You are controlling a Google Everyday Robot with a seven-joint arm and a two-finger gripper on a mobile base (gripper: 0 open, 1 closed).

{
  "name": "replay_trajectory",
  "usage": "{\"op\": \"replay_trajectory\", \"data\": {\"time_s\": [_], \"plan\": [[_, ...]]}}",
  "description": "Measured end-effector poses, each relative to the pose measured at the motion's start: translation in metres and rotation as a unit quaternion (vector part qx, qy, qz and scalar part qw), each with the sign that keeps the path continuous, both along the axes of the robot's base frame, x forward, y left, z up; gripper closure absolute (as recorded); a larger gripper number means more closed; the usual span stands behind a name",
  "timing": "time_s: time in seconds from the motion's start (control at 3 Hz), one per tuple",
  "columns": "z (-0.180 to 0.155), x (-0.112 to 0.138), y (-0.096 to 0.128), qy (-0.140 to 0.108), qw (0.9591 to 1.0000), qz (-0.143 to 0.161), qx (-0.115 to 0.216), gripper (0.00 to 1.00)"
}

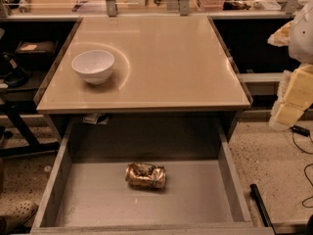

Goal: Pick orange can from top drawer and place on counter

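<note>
The orange can (145, 176) lies on its side, dented, in the middle of the open top drawer (93, 199), on the grey bottom. The drawer is pulled out below the beige counter (166, 62). My gripper (289, 104) hangs at the right edge of the view, beside the counter's right front corner and above the floor. It is well apart from the can, up and to the right of it, and holds nothing that I can see.
A white bowl (93, 65) stands on the counter's left side. Shelves with clutter run along the back. A black stand (14, 126) is at the left, cables (303, 146) lie on the floor at the right, and a dark bar (260, 205) lies beside the drawer's right wall.
</note>
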State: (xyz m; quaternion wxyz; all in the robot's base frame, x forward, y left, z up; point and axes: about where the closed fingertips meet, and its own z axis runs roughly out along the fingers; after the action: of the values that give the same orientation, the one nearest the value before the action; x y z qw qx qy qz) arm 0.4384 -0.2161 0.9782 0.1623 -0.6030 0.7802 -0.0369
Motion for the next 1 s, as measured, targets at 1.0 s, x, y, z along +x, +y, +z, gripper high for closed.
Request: {"op": "replay_trajectory", "data": {"time_s": [1.0], "plan": [[-0.065,-0.024,0.067,0.045,0.9976,0.04,0.036,0.0]]}}
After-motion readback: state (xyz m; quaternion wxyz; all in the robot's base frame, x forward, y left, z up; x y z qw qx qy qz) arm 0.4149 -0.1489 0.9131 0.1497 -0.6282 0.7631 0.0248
